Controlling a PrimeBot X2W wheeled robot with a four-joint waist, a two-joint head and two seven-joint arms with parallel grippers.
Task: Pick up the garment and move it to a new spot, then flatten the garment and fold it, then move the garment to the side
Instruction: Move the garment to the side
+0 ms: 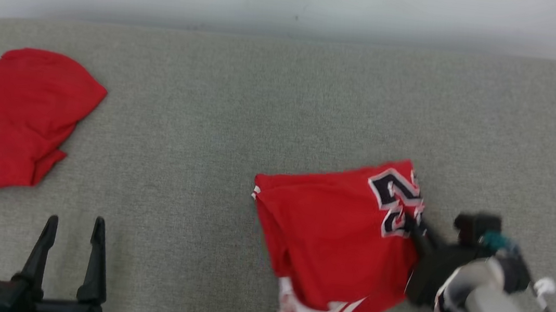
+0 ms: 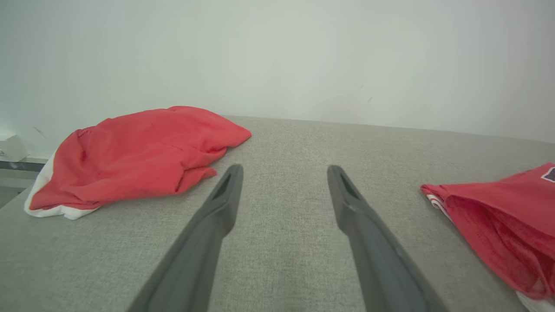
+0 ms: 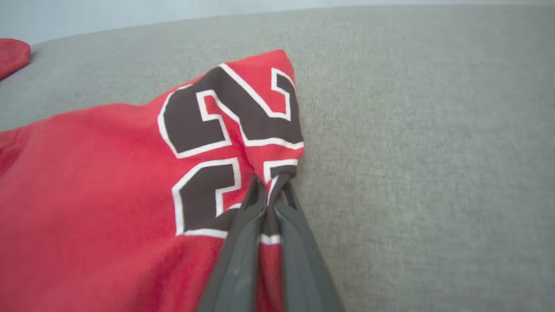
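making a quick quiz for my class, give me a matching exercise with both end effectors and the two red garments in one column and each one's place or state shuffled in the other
Column one
1. left end effector
2. right end effector
3. numbered jersey
4. plain red garment

Column two
A. crumpled at the far left of the grey surface
B. shut, pinching fabric beside the black number
C. open, holding nothing
D. lying right of centre, gripped at one edge

Pairs: 1-C, 2-B, 3-D, 4-A
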